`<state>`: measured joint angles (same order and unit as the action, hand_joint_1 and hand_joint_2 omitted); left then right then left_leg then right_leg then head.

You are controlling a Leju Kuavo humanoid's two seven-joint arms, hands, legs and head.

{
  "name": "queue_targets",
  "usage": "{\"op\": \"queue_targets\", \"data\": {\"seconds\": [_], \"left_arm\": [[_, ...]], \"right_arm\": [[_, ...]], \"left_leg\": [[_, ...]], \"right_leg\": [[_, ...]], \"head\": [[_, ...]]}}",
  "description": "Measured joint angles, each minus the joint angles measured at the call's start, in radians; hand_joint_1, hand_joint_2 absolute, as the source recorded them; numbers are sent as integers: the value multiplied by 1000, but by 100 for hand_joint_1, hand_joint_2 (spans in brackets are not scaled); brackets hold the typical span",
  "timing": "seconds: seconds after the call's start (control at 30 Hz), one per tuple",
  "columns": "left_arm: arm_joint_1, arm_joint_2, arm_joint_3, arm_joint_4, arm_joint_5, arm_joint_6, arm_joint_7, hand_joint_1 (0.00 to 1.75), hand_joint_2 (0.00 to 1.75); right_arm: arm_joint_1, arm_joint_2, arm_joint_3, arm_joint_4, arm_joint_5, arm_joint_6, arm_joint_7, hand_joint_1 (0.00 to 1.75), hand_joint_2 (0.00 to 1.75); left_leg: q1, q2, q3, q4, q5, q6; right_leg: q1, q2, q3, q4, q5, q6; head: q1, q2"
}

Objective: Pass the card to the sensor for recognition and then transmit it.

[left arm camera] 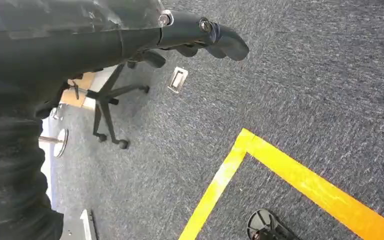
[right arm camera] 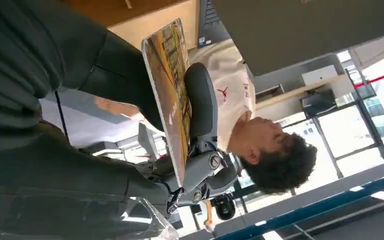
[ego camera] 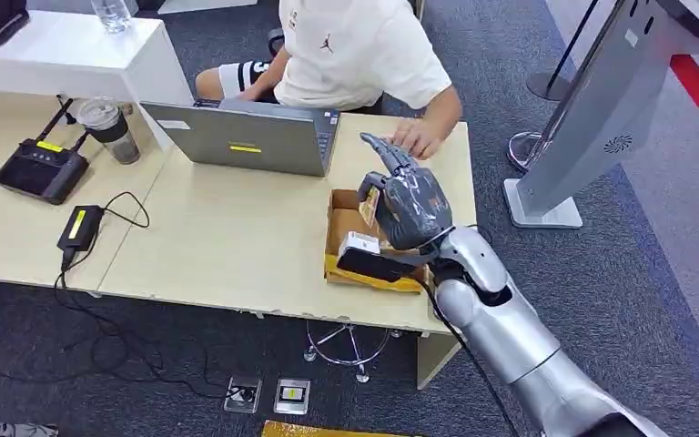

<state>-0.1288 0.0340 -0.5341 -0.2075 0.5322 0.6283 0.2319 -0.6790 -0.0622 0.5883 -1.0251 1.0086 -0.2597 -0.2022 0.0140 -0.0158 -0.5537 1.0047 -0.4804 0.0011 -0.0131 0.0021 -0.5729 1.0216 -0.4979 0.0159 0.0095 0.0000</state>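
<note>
My right hand [ego camera: 410, 205] hovers over an open cardboard box [ego camera: 339, 211] near the table's right end. It pinches a card with a yellow-brown print [right arm camera: 172, 85] between the thumb [right arm camera: 202, 105] and the fingers. The card's edge [ego camera: 369, 202] shows beside the hand, above the box. A small white device [ego camera: 359, 243] lies inside the box below the hand. A tall grey kiosk stand [ego camera: 601, 109] rises on the floor to the right of the table. My left hand [left arm camera: 130, 40] hangs over the carpet and holds nothing.
A person in a white T-shirt [ego camera: 355, 45] sits behind the table, one hand [ego camera: 414, 138] resting close behind my right hand. A grey laptop [ego camera: 246, 137], a cup [ego camera: 109, 127], a black remote controller and a power brick [ego camera: 80, 226] stand further left.
</note>
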Motion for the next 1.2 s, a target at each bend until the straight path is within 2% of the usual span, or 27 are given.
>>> {"op": "queue_targets", "data": {"seconds": [0.23,0.43,0.67,1.2], "left_arm": [[0,-3,-8,0,12,12,19,0,175],[0,-8,-8,0,24,18,34,0,175],[-1,-19,-8,3,26,26,79,0,175],[-23,-54,8,65,-63,26,110,0,175]], "right_arm": [[25,-21,-43,84,-91,-120,-2,175,175],[38,-49,-106,179,-177,-189,-1,175,175],[61,-68,-169,240,-227,-200,-10,175,175],[89,-48,-225,344,-331,-202,-70,175,175]], "left_leg": [[0,0,0,0,0,0],[0,0,0,0,0,0],[0,1,0,0,0,0],[0,1,-1,0,0,0]], "right_leg": [[0,0,0,0,0,0],[0,0,0,0,0,0],[0,1,-1,0,0,0],[0,0,-1,0,0,0]], "head": [[0,0],[0,0],[0,0],[0,0]]}}
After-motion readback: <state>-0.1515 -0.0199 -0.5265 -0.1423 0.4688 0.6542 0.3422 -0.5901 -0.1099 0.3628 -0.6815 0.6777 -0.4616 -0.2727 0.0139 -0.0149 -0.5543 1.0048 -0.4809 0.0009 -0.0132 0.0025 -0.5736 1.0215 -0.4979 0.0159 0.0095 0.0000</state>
